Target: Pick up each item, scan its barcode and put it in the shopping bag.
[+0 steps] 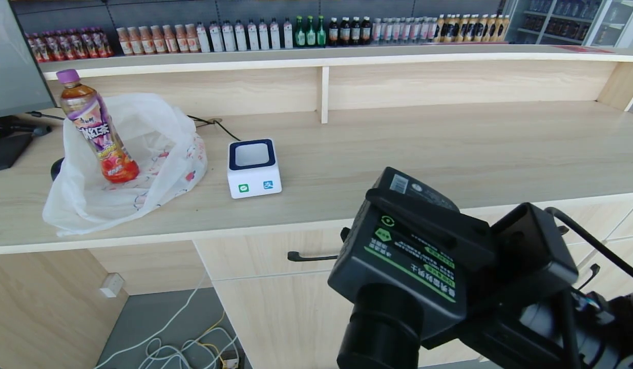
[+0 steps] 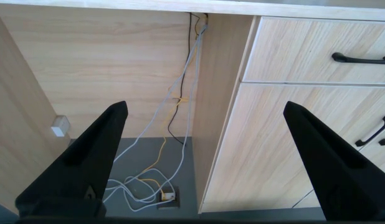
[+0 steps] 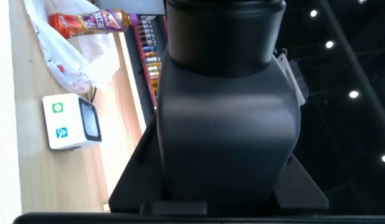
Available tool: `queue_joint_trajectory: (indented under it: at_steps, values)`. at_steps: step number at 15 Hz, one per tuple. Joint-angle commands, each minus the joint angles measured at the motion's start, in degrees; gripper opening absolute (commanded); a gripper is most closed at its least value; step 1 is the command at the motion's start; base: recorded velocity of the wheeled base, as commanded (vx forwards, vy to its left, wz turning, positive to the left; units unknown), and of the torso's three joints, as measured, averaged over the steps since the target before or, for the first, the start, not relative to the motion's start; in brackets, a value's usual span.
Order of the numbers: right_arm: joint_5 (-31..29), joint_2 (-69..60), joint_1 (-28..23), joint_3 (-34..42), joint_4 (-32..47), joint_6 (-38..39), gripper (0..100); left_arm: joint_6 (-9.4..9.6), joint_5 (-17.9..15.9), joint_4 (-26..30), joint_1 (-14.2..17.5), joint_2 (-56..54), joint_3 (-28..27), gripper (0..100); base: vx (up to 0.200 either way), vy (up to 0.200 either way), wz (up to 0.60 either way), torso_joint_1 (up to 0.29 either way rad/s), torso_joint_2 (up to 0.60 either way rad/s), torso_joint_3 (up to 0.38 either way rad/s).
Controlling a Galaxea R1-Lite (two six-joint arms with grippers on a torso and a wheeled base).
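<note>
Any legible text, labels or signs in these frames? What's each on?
Bottle label: big stylised characters, not clearly readable.
Scanner: green and blue icons, no words.
Black item: barcode sticker, small upside-down print, unreadable.
Shelf bottles: labels too small.

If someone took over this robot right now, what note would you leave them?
Left gripper: open, low before the cabinet fronts.
Right gripper: shut on a black plastic bottle with a green label, in front of the wooden counter.
White cube scanner sits on the counter beside the white plastic bag.
Done: purple-capped tea bottle stands in the bag.
To do: scan the black bottle if unscanned, then bag it.
</note>
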Motion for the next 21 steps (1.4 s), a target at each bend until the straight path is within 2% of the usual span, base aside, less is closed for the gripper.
queue_joint_trajectory:
  at_steps: [1,3,4,5,6,9,10,11,12,13,16,21]
  values:
    - [-0.8,4.7,0.0,0.2,0.0,5.6,0,-0.01,0.0,0.0,0.0,0.0,0.0,100,0.0,0.0,0.0,0.0,0.0,0.0]
    - [-0.8,7.0,0.0,0.6,0.0,11.7,0,-0.01,0.0,0.0,0.0,0.0,0.0,100,0.0,0.0,0.0,0.0,0.0,0.0]
    - [-0.8,8.1,0.1,1.6,0.0,19.0,0,-0.01,0.0,0.0,0.0,0.0,0.0,100,0.0,0.0,0.0,0.0,0.0,0.0]
    - [-0.8,8.1,0.1,1.5,0.0,22.1,0,-0.01,0.0,0.0,0.0,0.0,0.0,100,0.0,0.0,0.0,0.0,0.0,0.0]
    - [-1.0,8.0,0.0,1.0,0.0,29.9,0,-0.01,0.0,0.0,0.0,0.0,0.0,100,0.0,0.0,0.0,0.0,0.0,0.0]
    - [-8.7,6.3,-0.6,-0.5,0.0,52.4,0,-0.01,0.0,0.0,0.0,0.0,0.0,100,0.0,0.0,0.0,0.0,0.0,0.0]
    - [-10.9,5.7,-1.2,-1.2,0.0,56.9,0,-0.01,0.0,0.0,0.0,0.0,0.0,100,0.0,0.0,0.0,0.0,0.0,0.0]
    - [-16.3,5.4,-2.1,-3.6,0.0,67.0,0,-0.01,0.0,0.0,0.0,0.0,0.0,100,0.0,0.0,0.0,0.0,0.0,0.0]
    - [-19.1,5.5,-2.9,-6.0,0.0,74.3,0,-0.01,0.0,0.0,0.0,0.0,0.0,100,0.0,0.0,0.0,0.0,0.0,0.0]
    - [-21.6,5.5,-6.3,-7.7,0.0,80.3,0,-0.01,0.0,0.0,0.0,0.0,0.0,100,0.0,0.0,0.0,0.0,0.0,0.0]
    - [-23.3,6.0,-14.1,-8.2,0.0,83.0,0,0.25,0.0,0.0,-0.1,0.0,0.0,100,0.0,0.0,0.0,0.0,0.0,0.0]
    - [-23.3,4.9,-14.4,-11.1,0.0,83.3,0,0.51,0.0,0.0,0.0,0.0,0.0,100,0.0,0.0,0.0,0.0,0.0,0.0]
